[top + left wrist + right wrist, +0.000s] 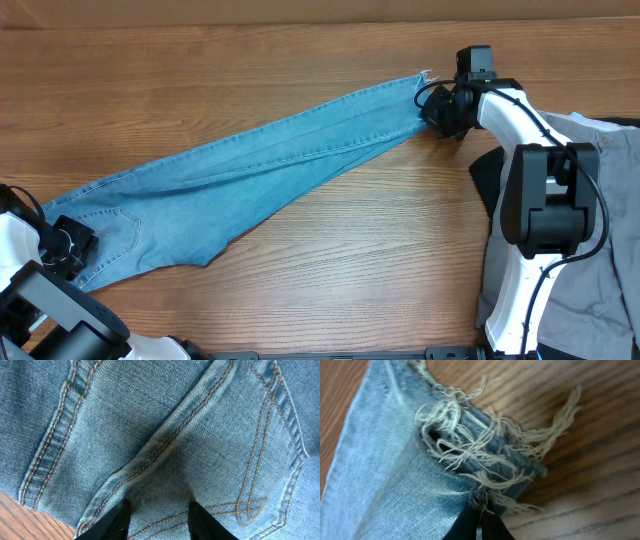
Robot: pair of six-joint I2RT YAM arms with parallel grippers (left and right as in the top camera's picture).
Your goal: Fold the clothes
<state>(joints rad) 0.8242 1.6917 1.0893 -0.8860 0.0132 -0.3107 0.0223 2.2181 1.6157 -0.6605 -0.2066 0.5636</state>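
Note:
The light-blue jeans (280, 150) lie stretched in a long diagonal band across the wooden table, from the lower left to the upper right. My right gripper (437, 108) is at the upper right end. In the right wrist view it (480, 517) is shut on the frayed ankle hem (470, 440). My left gripper (72, 245) is at the lower left end over the seat. In the left wrist view its fingers (157, 512) are spread apart above the denim (165, 435) beside a stitched patch pocket (265, 455).
Grey trousers (610, 230) lie heaped at the right edge, partly under the right arm's base. A black cloth (487, 180) shows beside them. Bare wood table (350, 260) lies in front of the jeans and behind them.

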